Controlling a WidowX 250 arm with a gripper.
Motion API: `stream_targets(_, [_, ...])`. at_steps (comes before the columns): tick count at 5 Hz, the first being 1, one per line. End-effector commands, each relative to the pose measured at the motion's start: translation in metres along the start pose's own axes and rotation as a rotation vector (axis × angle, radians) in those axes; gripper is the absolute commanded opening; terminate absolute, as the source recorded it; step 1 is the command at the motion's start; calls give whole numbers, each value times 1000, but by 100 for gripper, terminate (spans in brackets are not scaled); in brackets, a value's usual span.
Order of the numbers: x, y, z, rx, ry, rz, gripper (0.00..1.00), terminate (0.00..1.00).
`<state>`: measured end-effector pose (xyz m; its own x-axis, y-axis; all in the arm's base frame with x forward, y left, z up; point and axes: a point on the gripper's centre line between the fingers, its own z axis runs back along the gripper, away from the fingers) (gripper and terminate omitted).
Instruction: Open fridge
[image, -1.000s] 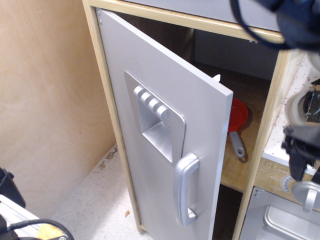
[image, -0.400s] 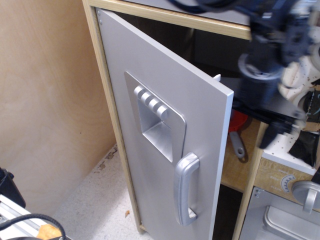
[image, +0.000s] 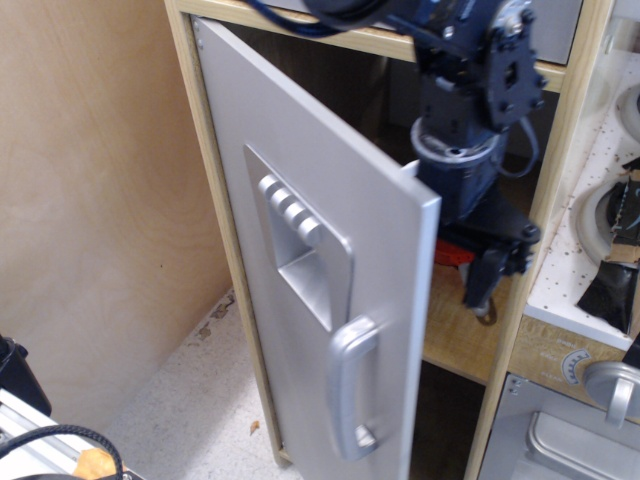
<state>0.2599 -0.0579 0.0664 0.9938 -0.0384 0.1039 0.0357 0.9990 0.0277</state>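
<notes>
Observation.image shows the fridge (image: 330, 300) at frame centre, its door partly open, with the gripper (image: 480, 270) reaching behind the door's free edge; whether its fingers are open I cannot tell. A slip off that edge could leave the door half-open.

Silver-grey fridge (image: 320, 290) door ajar (curved handle low), hinged left.

My one view looks from the front and slightly above, close in, down at the fridge (image: 330, 300) that fills the middle of the frame, with my arm (image: 470, 110) entering from the upper right and plywood wall (image: 90, 200) at left.
</notes>
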Motion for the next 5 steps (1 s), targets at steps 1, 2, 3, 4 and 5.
stream_targets(1, [-25, 46, 16, 24, -13, 121, 100, 0])
stream_targets(2, [-38, 75, 14, 11, -8, 153, 100, 0])
stream_targets(3, [-44, 106, 8, 22, -63, 144, 100, 0])
stream_targets(4, [-44, 137, 8, 24, -80, 142, 100, 0])
stream_targets(5, [-44, 152, 9, 34, -73, 173, 100, 0])
